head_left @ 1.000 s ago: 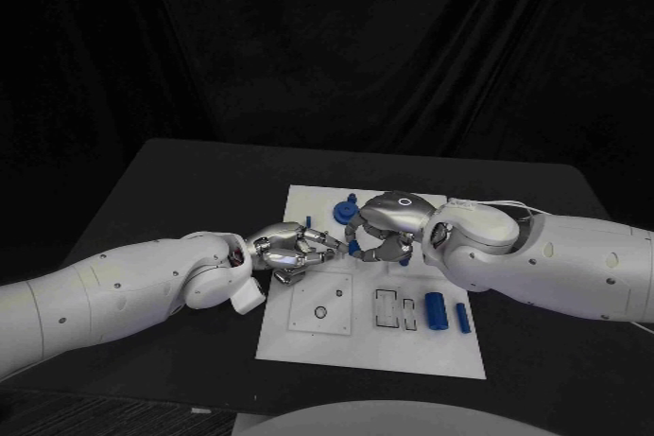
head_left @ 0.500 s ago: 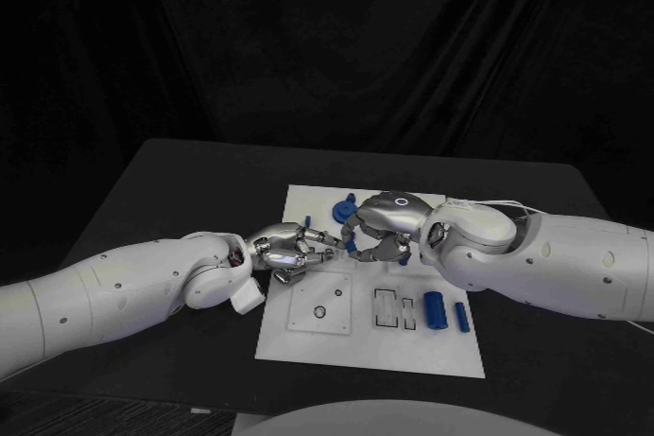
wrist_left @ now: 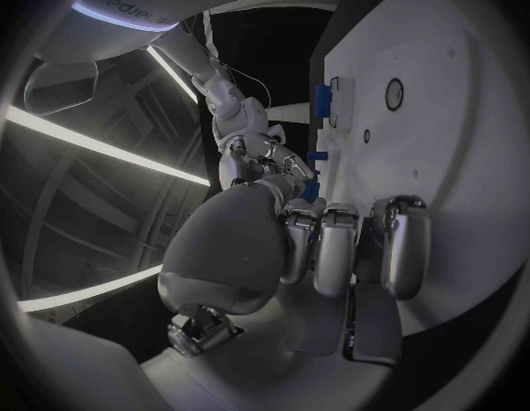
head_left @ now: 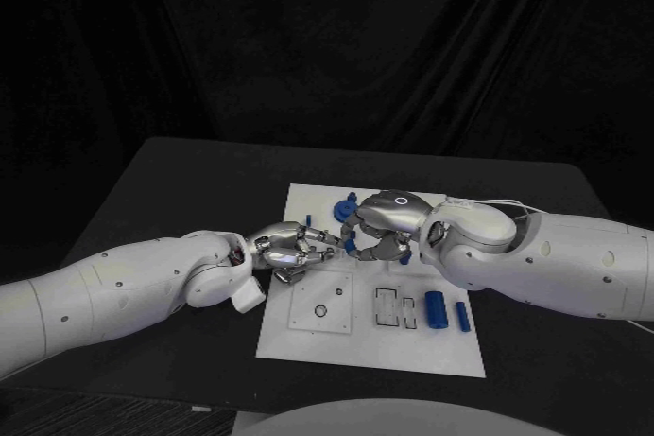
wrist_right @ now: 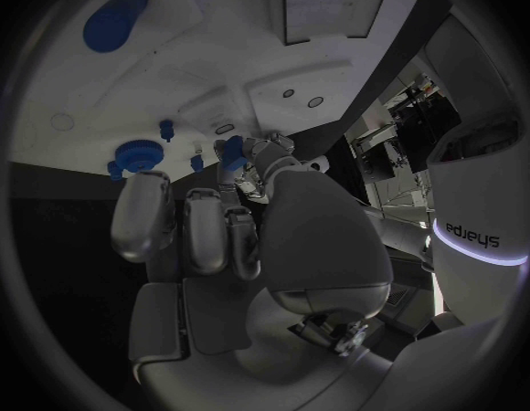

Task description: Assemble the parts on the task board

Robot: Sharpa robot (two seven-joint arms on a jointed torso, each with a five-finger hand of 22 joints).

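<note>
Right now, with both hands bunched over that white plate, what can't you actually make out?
- Head view: the right hand covers a blue part; shape unclear.
- Left wrist view: the left hand hides the task board beneath its fingers.
- Whether either hand holds anything: the right one most likely does.

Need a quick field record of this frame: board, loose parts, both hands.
board: white task board at the middle of the black table
loose parts: two blue cylinders lying side by side near the board's right edge
far parts: blue gear-like piece and small blue peg at the board's far side
left robot hand: over the board's left edge, fingers curled, meeting the right one
right robot hand: over the board's middle, small blue part at its fingertips
grasp: most likely the right hand holds the part
</note>
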